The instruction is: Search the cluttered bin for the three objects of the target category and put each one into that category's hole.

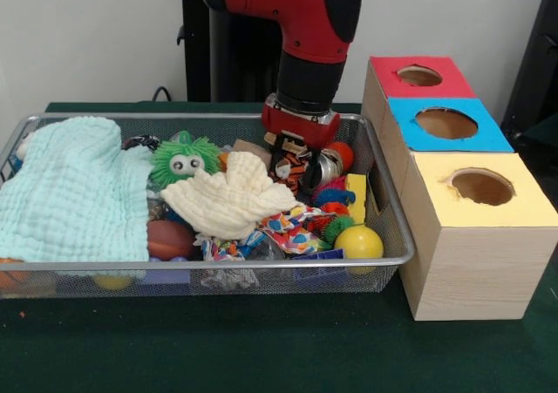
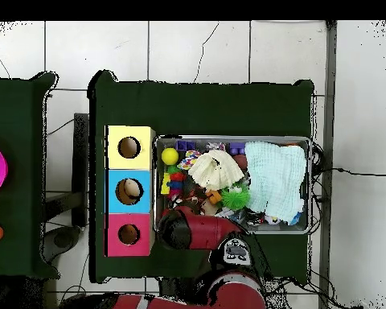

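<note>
Tool (image 1: 299, 153) is down in the bin (image 1: 397, 236), at its box-side far corner; I can't tell its state amid the clutter. The ball (image 1: 358, 242) sits at the near corner: light, smooth, likely slippery, so grip across its middle.

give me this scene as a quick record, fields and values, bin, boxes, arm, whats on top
bin: wire mesh basket, cluttered with toys
on top: mint cloth, cream cloth
visible toys: green spiky ball with eyes, yellow ball
boxes: red, blue, yellow, one hole each, in a row beside the bin
blue hole: something inside, seen from overhead
gripper: down among the toys near the boxes, grasp not discernible
</note>
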Robot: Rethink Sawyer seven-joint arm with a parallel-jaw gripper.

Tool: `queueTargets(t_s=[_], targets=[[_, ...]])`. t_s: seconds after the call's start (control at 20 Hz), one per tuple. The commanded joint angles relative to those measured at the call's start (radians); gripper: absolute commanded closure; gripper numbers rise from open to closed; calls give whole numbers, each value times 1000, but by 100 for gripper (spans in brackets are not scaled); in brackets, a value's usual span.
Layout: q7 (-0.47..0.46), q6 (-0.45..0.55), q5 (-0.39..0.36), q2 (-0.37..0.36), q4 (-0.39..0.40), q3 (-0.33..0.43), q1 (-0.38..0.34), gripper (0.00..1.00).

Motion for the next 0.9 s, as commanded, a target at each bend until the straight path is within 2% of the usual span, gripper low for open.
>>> queueTargets(t_s=[0.05,0.25,0.55,0.6,0.9], targets=[[120,17,43,59,-60,61,49,0],[128,-12,40,34,-45,37,75,0],[145,-32,52,31,-26,33,78,0],[146,-39,54,31,-23,31,79,100],[159,-57,63,32,-14,27,78,100]])
